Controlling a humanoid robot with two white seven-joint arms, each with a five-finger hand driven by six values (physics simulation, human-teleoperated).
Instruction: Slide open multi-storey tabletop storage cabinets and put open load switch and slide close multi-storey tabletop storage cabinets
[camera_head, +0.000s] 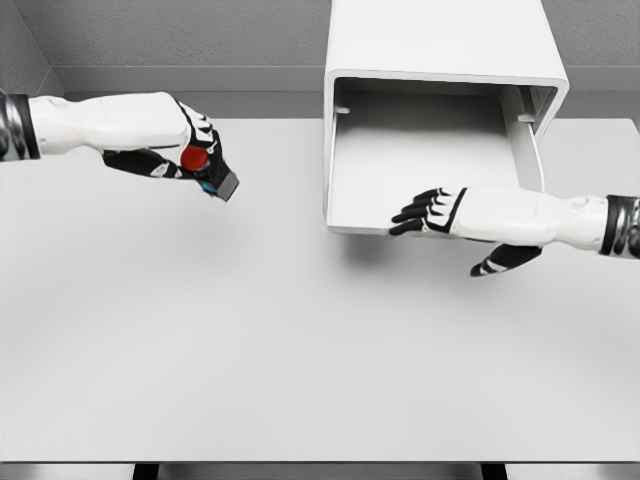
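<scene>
A white storage cabinet (440, 45) stands at the back of the table, right of centre, with its drawer (350, 215) slid out toward me. The drawer looks empty inside. My right hand (420, 212) rests on the drawer's front lip, its black fingers curled over the edge and the thumb (495, 264) hanging below. At the upper left my left hand (195, 160) is held above the table, shut on the load switch (215, 180), a small dark block with a red knob (194, 158) and a blue detail. The switch is well left of the drawer.
The grey table (250, 340) stretches wide in front of me, with its front edge near the bottom of the picture. A grey wall runs behind the cabinet.
</scene>
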